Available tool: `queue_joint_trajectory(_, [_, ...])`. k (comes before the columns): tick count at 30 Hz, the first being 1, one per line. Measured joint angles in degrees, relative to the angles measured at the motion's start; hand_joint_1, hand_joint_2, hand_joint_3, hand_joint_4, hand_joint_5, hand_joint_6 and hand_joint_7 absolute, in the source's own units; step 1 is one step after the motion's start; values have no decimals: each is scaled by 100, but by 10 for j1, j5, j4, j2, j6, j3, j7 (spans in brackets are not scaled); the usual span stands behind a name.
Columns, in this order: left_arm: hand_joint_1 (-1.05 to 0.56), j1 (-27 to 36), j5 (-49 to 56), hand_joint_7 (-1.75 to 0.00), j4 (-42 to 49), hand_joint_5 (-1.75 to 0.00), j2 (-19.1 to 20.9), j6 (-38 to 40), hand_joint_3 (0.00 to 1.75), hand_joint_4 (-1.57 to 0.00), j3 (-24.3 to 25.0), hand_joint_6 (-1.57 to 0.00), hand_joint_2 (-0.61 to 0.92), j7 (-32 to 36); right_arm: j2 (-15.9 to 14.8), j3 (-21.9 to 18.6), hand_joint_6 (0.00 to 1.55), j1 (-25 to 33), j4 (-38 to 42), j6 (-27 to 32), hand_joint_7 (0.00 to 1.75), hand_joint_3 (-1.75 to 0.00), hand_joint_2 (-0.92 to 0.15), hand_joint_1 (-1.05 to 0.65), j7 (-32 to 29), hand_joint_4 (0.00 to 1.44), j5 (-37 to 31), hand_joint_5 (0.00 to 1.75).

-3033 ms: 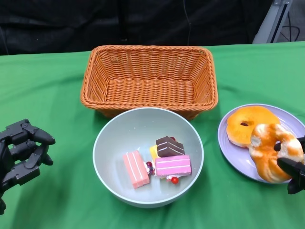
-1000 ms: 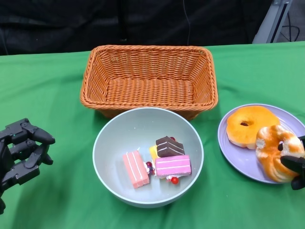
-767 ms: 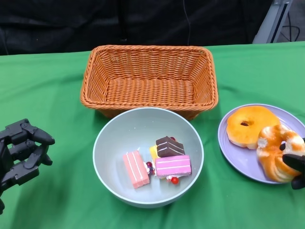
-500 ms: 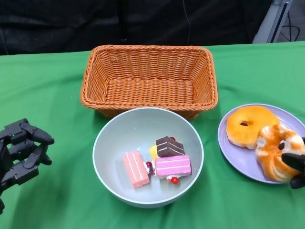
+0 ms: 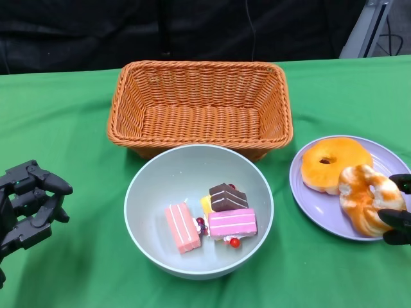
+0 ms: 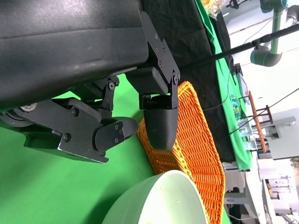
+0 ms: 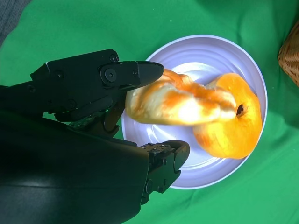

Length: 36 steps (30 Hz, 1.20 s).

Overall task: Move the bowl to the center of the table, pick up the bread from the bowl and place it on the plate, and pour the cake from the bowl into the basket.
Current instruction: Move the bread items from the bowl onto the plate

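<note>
— Green cloth (image 5: 64, 128) covers the table; the basket (image 5: 200, 106) sits at its far edge, the bowl (image 5: 198, 208) centred with the cake (image 5: 212, 218) inside.

— And the plate (image 5: 321, 208), near the right edge?

— The streaked bread (image 5: 363, 197) has sunk onto it beside the first. The right hand (image 5: 398, 218) is letting go of it; the left hand (image 5: 29, 202) waits curled, holding nothing. Pouring comes next.
</note>
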Motion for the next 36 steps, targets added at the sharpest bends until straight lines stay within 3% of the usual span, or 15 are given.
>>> queue_joint_trajectory(5, [2, 0, 0, -116, 0, -150, 0, 0, 71, -73, 0, -78, 76, 0, 0, 0, 14, 1, 0, -1, 0, -20, -92, -37, 0, 84, -1, 8])
queue_joint_trajectory(6, [1, 0, 0, -116, 0, -150, 0, 0, 71, -73, 0, -78, 76, 0, 0, 1, 13, 1, -1, -2, 0, -19, -92, -40, 0, 70, -3, 4])
queue_joint_trajectory(7, [1, 0, 0, -116, 0, -150, 0, 0, 71, -73, 0, -78, 76, 0, -13, 28, 18, 2, -6, -10, 2, -23, -92, -54, -4, 63, -33, 2])
queue_joint_trajectory(10, [1, 2, 0, -116, 0, -150, 1, 0, 72, -74, -1, -78, 76, 0, -75, 127, 20, 7, -32, -51, 2, -26, -92, -63, -23, 45, -155, 0])
queue_joint_trajectory(13, [2, 3, 0, -117, 0, -149, 2, 0, 72, -75, -2, -78, 76, 0, -85, 149, 20, 8, -46, -60, 2, -27, -92, -64, -30, 36, -203, 0])
queue_joint_trajectory(29, [2, 4, 0, -117, 0, -148, 3, 0, 75, -73, -5, -77, 75, 0, -60, 130, 20, 15, -47, -69, 1, -26, -92, -64, -42, 36, -239, 1])
queue_joint_trajectory(36, [3, 8, 0, -118, -3, -150, 3, 0, 75, -73, -6, -77, 76, 0, -43, 112, 25, 38, -46, -112, 2, -25, -92, -61, -54, 43, -239, 4])
